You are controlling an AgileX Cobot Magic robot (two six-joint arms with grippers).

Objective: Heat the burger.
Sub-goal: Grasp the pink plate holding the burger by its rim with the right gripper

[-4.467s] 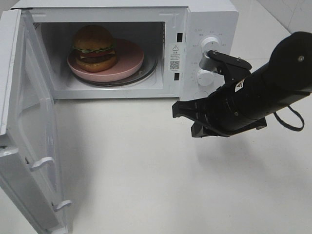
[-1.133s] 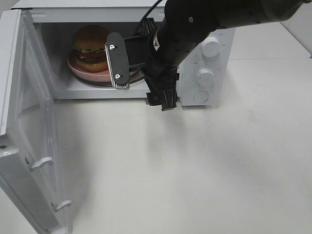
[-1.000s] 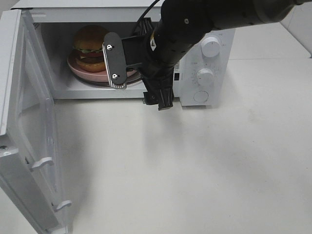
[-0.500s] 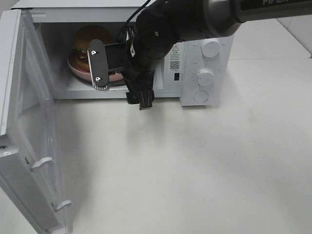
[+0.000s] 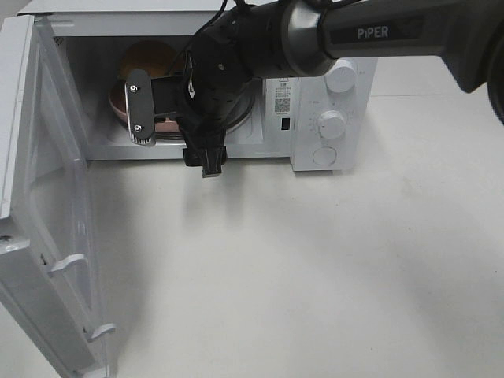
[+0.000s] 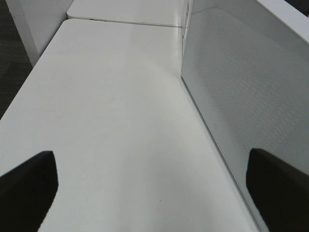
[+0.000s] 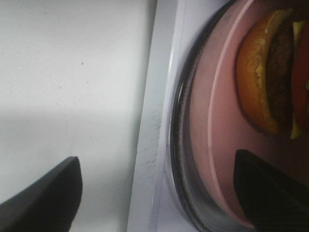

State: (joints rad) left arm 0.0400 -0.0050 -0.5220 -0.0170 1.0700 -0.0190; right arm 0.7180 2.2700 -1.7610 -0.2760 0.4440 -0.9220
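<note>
The white table (image 5: 315,268) carries everything. The white microwave (image 5: 331,47) stands along its far edge, and its door (image 5: 47,213) hangs wide open on the left, reaching toward the table's near left corner. The left wrist view shows the door's perforated outer face (image 6: 241,96) from beside it, with bare table stretching away.

The black right arm (image 5: 331,31) comes in from the far right corner and crosses in front of the microwave's control panel, where two round knobs (image 5: 335,122) show, one above the other. Its right gripper (image 5: 169,130) sits at the mouth of the oven cavity with its fingers spread apart and nothing between them; one finger (image 5: 138,109) with a silver face is in front of the plate, the other points down toward the table at the cavity's front edge.

Inside the cavity, a glass turntable (image 7: 176,145) holds a round pink plate (image 7: 212,125), and the burger (image 7: 270,72) rests on that plate toward the left back of the cavity. From above, only its brown bun top (image 5: 150,57) shows behind the gripper.

The left gripper (image 6: 154,183) is beside the open door, over the table, its fingers (image 6: 26,186) spread wide and holding nothing.
</note>
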